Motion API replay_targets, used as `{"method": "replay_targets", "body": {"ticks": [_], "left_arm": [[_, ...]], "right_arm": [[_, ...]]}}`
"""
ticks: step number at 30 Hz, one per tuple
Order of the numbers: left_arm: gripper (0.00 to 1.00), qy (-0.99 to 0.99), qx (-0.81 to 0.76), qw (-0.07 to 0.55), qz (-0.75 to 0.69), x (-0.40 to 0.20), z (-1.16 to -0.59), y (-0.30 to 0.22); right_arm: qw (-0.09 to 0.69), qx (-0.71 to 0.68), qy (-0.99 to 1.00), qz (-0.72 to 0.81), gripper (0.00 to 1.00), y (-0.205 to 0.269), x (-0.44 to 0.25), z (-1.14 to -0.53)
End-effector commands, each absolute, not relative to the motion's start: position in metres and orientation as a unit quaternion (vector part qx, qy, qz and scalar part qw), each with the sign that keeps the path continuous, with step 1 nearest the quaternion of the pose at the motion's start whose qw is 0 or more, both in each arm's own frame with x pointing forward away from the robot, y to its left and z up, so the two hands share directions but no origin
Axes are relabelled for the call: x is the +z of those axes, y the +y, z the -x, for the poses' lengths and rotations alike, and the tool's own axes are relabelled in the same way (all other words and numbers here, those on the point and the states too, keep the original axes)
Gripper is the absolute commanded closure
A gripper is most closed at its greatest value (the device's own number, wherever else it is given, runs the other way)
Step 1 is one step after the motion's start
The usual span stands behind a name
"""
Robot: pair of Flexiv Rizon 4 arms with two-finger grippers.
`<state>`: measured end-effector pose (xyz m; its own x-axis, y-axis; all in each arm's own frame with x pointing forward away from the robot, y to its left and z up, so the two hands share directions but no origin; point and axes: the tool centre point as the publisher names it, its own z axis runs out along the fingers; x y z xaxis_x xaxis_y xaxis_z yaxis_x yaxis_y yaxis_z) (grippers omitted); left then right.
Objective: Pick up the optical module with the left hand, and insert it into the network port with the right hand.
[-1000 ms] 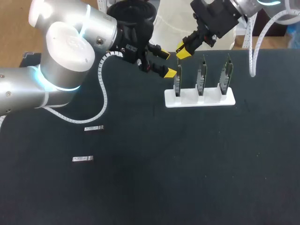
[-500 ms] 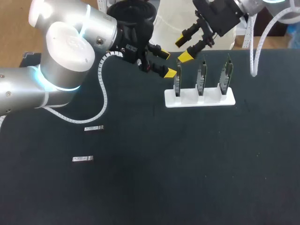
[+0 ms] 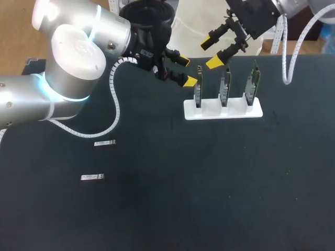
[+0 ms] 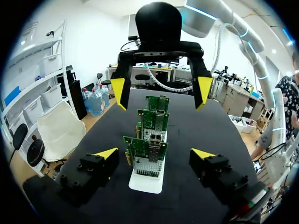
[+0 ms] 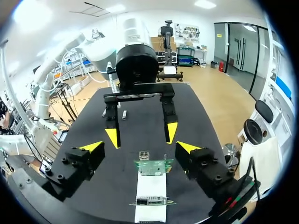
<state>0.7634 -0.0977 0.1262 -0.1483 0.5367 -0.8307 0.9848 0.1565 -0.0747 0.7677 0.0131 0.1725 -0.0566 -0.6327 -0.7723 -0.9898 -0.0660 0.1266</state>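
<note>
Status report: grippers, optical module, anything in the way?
Left gripper open, empty, beside white rack of green circuit boards. Right gripper open, empty, above rack. Two silver optical modules untouched on black table. Path clear.

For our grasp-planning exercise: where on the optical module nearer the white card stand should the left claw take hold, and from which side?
Likely from straight above, pinching its two long sides at mid-length. The optical module lies flat on the table as a slim bar, so only its narrow width suits the left claw. The second module lies apart, leaving room.
</note>
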Motion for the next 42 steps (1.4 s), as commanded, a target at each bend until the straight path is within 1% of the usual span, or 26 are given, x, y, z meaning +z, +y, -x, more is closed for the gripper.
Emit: {"method": "replay_targets", "body": {"ticks": [1, 13, 22, 42], "left_arm": [[0.00, 0.682, -0.331, 0.335, -0.559, 0.127, -0.765, -0.099], [0.00, 0.682, -0.331, 0.335, -0.559, 0.127, -0.765, -0.099], [0.00, 0.682, -0.331, 0.335, -0.559, 0.127, -0.765, -0.099], [0.00, 0.682, -0.331, 0.335, -0.559, 0.127, -0.765, -0.099]], "right_arm": [[0.258, 0.350, 0.637, 0.637, 1.00, 0.012, 0.173, -0.765], [0.266, 0.347, 0.638, 0.634, 1.00, 0.011, 0.174, -0.763], [0.266, 0.351, 0.633, 0.637, 1.00, 0.021, 0.170, -0.766], [0.245, 0.358, 0.639, 0.635, 1.00, 0.030, 0.156, -0.777]]}}
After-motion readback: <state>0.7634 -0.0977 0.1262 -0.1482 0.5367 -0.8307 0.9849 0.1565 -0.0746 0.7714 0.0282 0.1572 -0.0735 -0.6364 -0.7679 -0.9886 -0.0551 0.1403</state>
